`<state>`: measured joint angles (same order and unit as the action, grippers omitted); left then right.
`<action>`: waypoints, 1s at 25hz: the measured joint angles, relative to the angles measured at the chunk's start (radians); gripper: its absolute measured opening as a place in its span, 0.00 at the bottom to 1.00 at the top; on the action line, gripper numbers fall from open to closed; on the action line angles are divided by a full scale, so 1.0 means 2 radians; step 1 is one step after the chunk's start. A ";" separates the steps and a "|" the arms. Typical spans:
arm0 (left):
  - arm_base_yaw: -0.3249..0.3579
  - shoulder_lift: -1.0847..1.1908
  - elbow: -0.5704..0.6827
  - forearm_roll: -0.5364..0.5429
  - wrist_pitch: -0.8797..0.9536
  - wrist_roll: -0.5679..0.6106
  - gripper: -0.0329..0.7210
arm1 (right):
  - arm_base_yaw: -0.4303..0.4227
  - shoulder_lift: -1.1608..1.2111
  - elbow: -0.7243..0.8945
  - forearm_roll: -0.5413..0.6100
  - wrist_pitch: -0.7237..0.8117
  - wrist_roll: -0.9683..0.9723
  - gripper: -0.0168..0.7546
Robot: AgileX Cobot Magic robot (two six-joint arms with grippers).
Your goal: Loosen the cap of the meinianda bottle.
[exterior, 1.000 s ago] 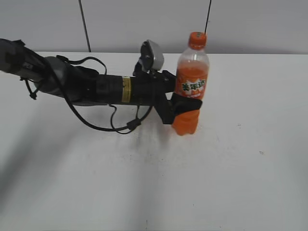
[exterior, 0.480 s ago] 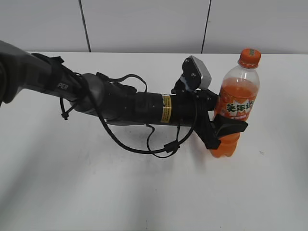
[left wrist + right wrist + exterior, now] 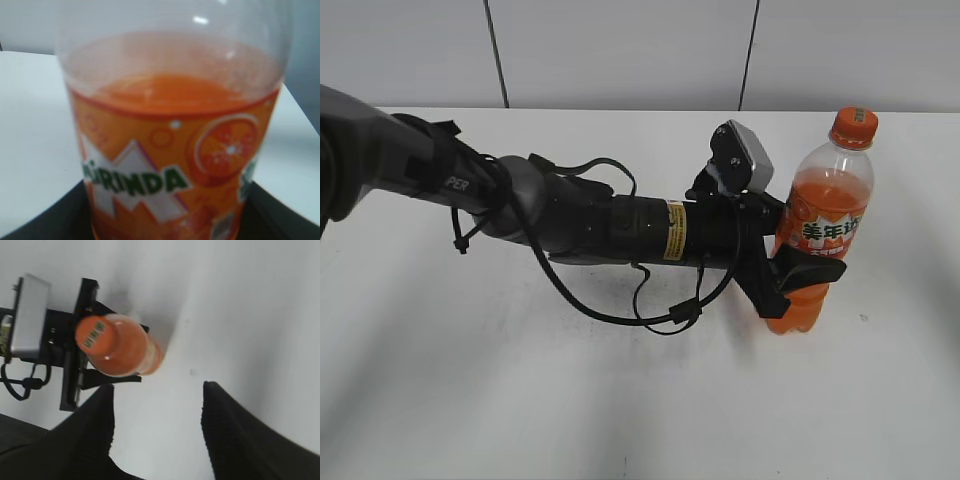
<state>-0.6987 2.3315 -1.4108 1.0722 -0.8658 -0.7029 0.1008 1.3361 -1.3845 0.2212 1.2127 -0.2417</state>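
Note:
The meinianda bottle point(image 3: 823, 215) stands upright at the right of the white table, with its orange cap point(image 3: 853, 126) on top. My left gripper point(image 3: 800, 275) is shut on the bottle's lower body, just below the label. The left wrist view is filled by the bottle point(image 3: 172, 150) and its orange-and-white label, with a dark jaw at each lower corner. My right gripper point(image 3: 157, 407) is open and empty, high above the table; it is out of the exterior view. From above it sees the cap point(image 3: 96, 336) and the left gripper point(image 3: 82, 375) round the bottle.
The white table point(image 3: 620, 400) runs to a grey wall at the back. My left arm point(image 3: 570, 220) lies low across the table from the left edge, with loose black cables hanging from it and its wrist camera point(image 3: 742, 155) beside the bottle.
My left gripper has carried the bottle to the right across the table, by a large step at first and then a small one. The bottle has stayed upright in the grip.

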 joint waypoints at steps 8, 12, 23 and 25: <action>-0.001 0.000 0.000 0.001 0.000 0.021 0.61 | 0.097 0.080 -0.048 -0.021 0.001 0.020 0.56; -0.002 0.000 0.000 0.002 0.001 0.030 0.61 | 0.104 0.103 -0.048 -0.025 0.001 0.024 0.56; -0.002 0.000 0.000 0.002 0.001 0.031 0.61 | 0.105 0.110 -0.047 -0.049 0.002 0.034 0.56; -0.002 0.000 0.000 0.002 0.001 0.031 0.61 | 0.105 0.110 -0.039 -0.049 0.002 0.034 0.56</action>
<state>-0.7025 2.3315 -1.4108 1.0754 -0.8636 -0.6403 0.3113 1.5561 -1.4624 0.1229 1.2170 -0.1745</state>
